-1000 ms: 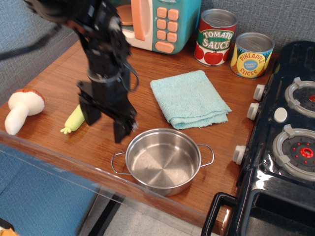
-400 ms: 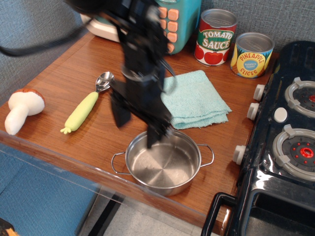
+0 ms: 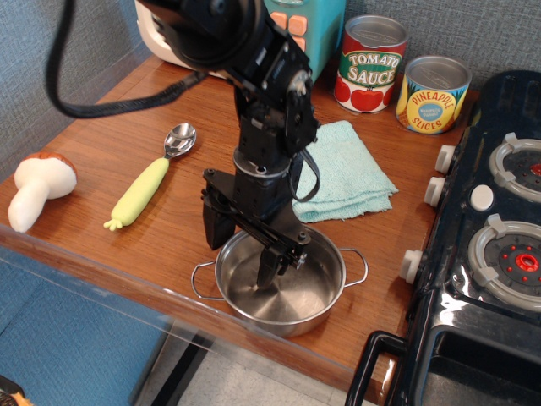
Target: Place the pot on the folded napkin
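Note:
The shiny steel pot [image 3: 314, 283] stands near the front edge of the wooden table [image 3: 118, 118], with a wire loop handle on each side. The light teal folded napkin [image 3: 353, 173] lies just behind it, partly hidden by the arm. My black gripper [image 3: 243, 249] is open and lowered over the pot's left rear rim. One finger [image 3: 269, 267] is inside the pot and the other is outside the wall on the left. The jaws are apart and not closed on the rim.
A tomato sauce can [image 3: 370, 63] and a pineapple can [image 3: 432, 94] stand behind the napkin. A toy microwave [image 3: 308, 25] is at the back. A spoon with a yellow-green handle [image 3: 145, 189] and a toy mushroom [image 3: 36, 189] lie at left. A black toy stove [image 3: 499, 237] is at right.
The gripper has moved right from beside the spoon handle and come down onto the pot, so that one finger now sits inside the rim. The pot and napkin have not moved.

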`<control>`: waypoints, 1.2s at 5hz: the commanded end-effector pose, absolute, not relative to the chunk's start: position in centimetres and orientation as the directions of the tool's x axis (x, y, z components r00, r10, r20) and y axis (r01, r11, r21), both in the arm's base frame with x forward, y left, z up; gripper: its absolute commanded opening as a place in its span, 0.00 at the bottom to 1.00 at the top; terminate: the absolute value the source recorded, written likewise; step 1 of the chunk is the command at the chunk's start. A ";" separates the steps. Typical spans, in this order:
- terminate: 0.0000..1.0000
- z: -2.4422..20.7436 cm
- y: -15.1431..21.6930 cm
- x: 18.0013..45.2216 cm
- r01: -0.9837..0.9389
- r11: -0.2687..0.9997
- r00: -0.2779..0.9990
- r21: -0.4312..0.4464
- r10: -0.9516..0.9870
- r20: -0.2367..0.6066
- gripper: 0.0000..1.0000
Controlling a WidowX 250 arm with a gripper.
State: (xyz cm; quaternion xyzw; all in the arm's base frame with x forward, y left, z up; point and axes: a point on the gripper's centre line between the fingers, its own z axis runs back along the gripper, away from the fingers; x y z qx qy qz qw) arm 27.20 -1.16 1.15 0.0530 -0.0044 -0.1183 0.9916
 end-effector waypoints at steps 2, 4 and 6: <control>0.00 2.2 0.3 27.6 0.188 0.976 0.980 0.106 -0.193 0.039 0.00; 0.00 5.3 0.3 27.3 0.221 0.970 0.968 0.103 -0.231 0.097 0.00; 0.00 7.6 0.7 32.3 0.138 0.989 0.985 0.052 -0.143 0.094 0.00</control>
